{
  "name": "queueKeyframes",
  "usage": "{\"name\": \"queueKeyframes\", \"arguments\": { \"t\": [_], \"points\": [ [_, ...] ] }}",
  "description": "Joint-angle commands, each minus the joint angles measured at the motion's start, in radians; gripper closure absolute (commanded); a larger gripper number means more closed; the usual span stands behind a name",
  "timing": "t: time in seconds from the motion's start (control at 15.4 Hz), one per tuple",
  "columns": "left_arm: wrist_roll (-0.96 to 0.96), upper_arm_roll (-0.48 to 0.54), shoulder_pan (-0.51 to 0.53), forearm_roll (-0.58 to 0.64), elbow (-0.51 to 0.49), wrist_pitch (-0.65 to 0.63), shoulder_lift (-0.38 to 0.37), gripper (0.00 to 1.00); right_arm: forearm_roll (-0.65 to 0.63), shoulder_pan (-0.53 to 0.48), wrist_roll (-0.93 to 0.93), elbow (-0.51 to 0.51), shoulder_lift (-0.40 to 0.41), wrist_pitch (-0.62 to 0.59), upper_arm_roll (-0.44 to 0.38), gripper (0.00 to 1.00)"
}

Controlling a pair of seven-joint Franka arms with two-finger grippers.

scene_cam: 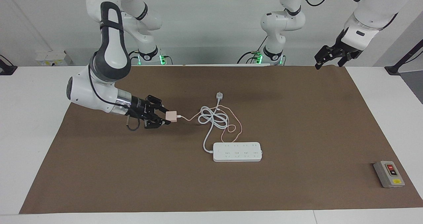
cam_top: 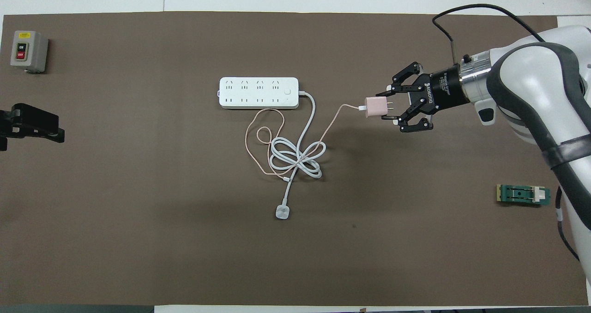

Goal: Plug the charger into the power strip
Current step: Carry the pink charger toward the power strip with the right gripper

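Facing cam sits high across the table looking at both arm bases, overhead cam looks steeply down from the robots' end, both wide shots sharing the whole brown mat (scene_cam: 297,125), half a turn apart.

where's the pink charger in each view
Facing view: the charger is left of centre, in the right hand, raised over the mat.
Overhead view: the charger is right of centre, level with the power strip.
Shared landmark: the power strip.
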Motion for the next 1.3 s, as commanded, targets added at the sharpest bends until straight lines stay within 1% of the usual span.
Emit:
{"name": "queueKeyframes", "arguments": {
  "t": [0.0,0.26,0.46,0.59,0.72,0.85,0.98,1.11,1.24],
  "points": [
    [0.004,-0.004,0.007,0.002,0.001,-0.009,-0.011,0.0,-0.002,0.051,0.081,0.039,0.001,0.016,0.005,1.0],
    [0.004,-0.004,0.007,0.002,0.001,-0.007,-0.011,0.0,0.003,0.139,0.167,0.074,0.007,0.068,0.006,1.0],
    [0.012,-0.007,0.004,-0.001,-0.005,-0.004,-0.014,0.0,0.037,0.207,0.203,0.071,0.007,0.149,0.006,1.0],
    [0.015,-0.008,-0.004,-0.008,-0.008,0.055,-0.013,0.0,0.049,0.236,0.233,0.077,0.007,0.177,0.006,1.0],
    [0.016,-0.008,-0.002,-0.019,-0.01,0.086,-0.01,0.0,0.071,0.265,0.238,0.081,0.007,0.197,0.006,1.0],
    [0.013,-0.007,0.002,-0.065,-0.011,0.138,0.006,0.0,0.071,0.273,0.272,0.104,0.011,0.208,0.006,1.0],
    [0.013,-0.01,-0.01,-0.073,-0.008,0.158,0.055,0.0,0.071,0.297,0.318,0.146,0.024,0.211,0.006,1.0],
    [0.006,-0.01,-0.01,-0.099,-0.026,0.207,0.073,0.0,0.066,0.316,0.348,0.158,0.03,0.24,0.006,1.0],
    [0.001,-0.01,-0.009,-0.1,-0.04,0.256,0.073,0.0,0.064,0.324,0.35,0.157,0.031,0.251,0.006,1.0]
  ]
}}
